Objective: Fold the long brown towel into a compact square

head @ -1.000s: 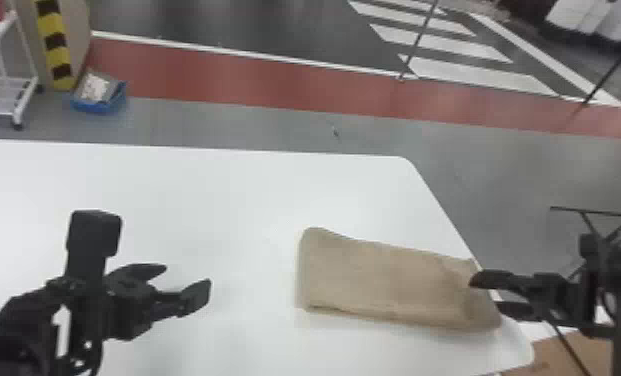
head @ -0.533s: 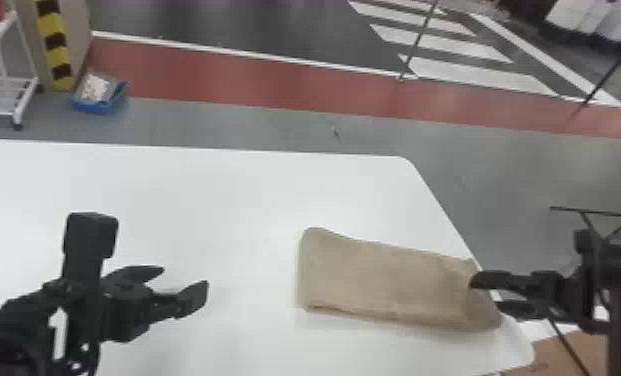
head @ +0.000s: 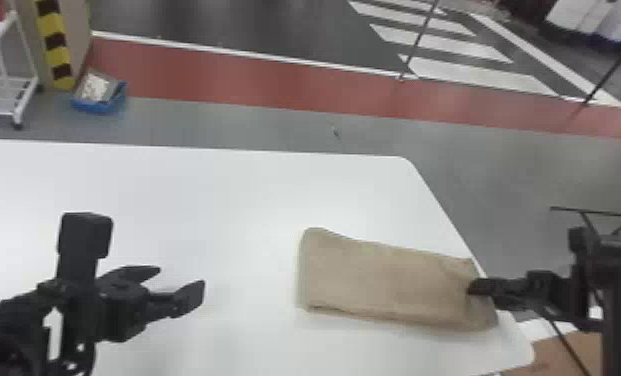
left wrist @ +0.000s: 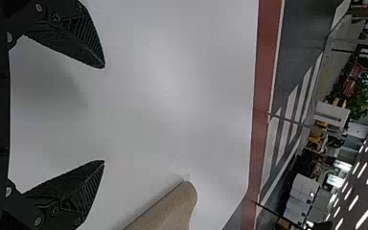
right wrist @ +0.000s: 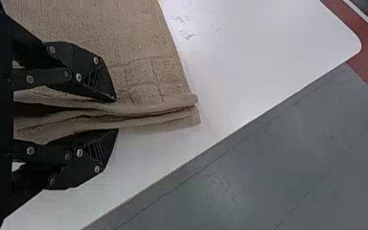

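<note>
Towel [head: 389, 285] took a pinch at one end as my right gripper [head: 480, 292] narrowed. Left gripper [head: 182, 278] hung wide past the other.

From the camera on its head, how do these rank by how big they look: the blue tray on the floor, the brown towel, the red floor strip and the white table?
1. White table
2. Red floor strip
3. Brown towel
4. Blue tray, which lies farther off than the towel

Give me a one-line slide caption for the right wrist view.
The right gripper, jaws closing on the layered end of the brown towel, near the edge of the white table.
</note>
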`<control>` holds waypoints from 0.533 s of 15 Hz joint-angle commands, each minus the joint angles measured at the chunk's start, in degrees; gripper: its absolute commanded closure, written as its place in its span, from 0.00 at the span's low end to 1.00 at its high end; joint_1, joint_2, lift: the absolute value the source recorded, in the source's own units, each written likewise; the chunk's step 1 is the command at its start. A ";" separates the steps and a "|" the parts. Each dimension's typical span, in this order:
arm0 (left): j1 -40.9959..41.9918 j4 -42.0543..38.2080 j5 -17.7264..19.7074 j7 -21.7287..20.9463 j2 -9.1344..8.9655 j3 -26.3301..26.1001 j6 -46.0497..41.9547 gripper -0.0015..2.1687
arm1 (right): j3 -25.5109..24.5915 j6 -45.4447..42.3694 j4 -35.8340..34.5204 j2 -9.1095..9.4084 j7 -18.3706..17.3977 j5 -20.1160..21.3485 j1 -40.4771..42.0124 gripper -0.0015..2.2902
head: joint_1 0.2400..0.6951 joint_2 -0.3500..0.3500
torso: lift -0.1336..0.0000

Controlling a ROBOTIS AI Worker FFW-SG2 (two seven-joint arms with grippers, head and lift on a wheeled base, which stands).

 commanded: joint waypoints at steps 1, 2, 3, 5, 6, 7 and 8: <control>0.00 0.00 0.00 0.00 -0.41 0.00 0.00 0.09 | -1.16 0.84 -0.33 0.17 0.47 -1.40 -0.02 0.70 | 1.00 0.00 | 0.07; 0.00 0.00 0.00 0.00 -0.41 0.09 0.00 0.09 | -2.21 0.84 -0.51 0.17 1.35 -2.10 0.07 0.74 | 1.00 0.00 | 0.07; 0.00 -0.09 0.00 0.00 -0.41 0.00 0.00 0.09 | -3.27 1.02 -0.77 0.17 2.32 -3.77 0.07 0.74 | 1.00 0.00 | 0.07; 0.00 -0.17 -0.18 0.00 -0.41 -0.08 0.00 0.09 | -6.43 5.00 -3.15 -0.18 4.16 -8.26 0.16 0.74 | 1.00 0.00 | 0.07; 0.00 -0.17 -0.26 0.00 -0.41 -0.17 0.18 0.09 | -7.13 5.00 -4.99 -0.44 5.04 -9.93 0.16 0.74 | 1.00 0.00 | 0.07; 0.00 -0.17 -0.44 0.00 -0.41 -0.26 0.18 0.09 | -7.84 5.00 -7.45 -0.53 5.66 -11.51 0.42 0.74 | 1.00 0.00 | 0.07; 0.00 -0.17 -0.53 0.00 -0.41 -0.35 0.35 0.09 | -8.80 5.00 -9.83 -0.53 6.27 -12.65 0.77 0.74 | 1.00 0.00 | 0.07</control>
